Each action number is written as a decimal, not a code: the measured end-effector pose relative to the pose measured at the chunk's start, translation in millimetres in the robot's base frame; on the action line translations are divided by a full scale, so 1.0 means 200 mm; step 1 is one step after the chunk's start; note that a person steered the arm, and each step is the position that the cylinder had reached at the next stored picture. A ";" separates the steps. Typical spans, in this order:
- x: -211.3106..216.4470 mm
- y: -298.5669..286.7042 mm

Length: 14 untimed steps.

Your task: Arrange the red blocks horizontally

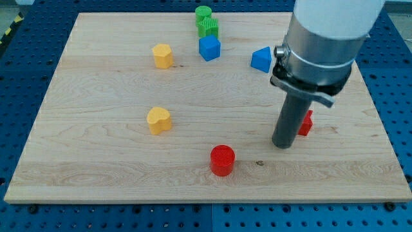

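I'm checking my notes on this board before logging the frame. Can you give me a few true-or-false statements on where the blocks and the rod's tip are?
1. My tip is next to a red block that it partly hides. True.
2. The red cylinder lies to the view's right of my tip. False: it lies to the view's left, nearer the bottom.
3. Two yellow blocks, one above the other, sit in the board's left half. True.
4. The two green blocks sit at the view's bottom edge. False: they are at the top.
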<state>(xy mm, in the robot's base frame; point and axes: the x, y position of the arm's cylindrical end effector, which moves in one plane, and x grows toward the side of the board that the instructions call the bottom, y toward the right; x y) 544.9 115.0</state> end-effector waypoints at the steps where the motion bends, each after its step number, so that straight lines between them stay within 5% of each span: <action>1: 0.13 -0.06; 4: 0.37 -0.34; 6: 0.33 -0.70; 10: 0.09 -0.43; 14: 0.16 -0.30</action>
<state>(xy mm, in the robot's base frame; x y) 577.6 55.0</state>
